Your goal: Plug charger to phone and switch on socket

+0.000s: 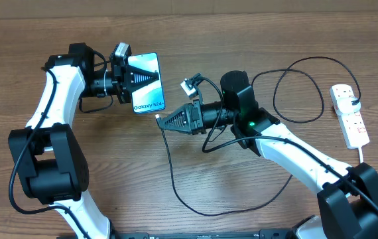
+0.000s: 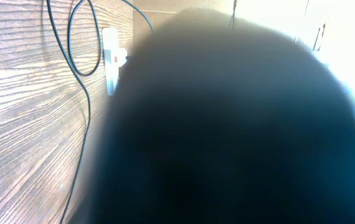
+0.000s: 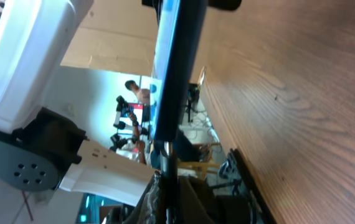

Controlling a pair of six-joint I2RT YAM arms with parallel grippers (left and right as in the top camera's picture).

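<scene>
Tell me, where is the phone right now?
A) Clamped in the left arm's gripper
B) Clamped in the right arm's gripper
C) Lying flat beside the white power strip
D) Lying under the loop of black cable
A: the left gripper is shut on the phone, while the right gripper holds the charger by its tip, close to the phone's end.

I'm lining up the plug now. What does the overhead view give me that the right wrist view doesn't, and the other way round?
Only overhead: the socket at the table's right side, the charger looping across the wood, and the phone screen-up, clamped in the left gripper.
Only right wrist: the phone edge-on as a dark bar, with the connector tip at its lower end; whether it is seated I cannot tell.
Both: the phone, the right gripper pinching the charger, and the wooden table.
</scene>
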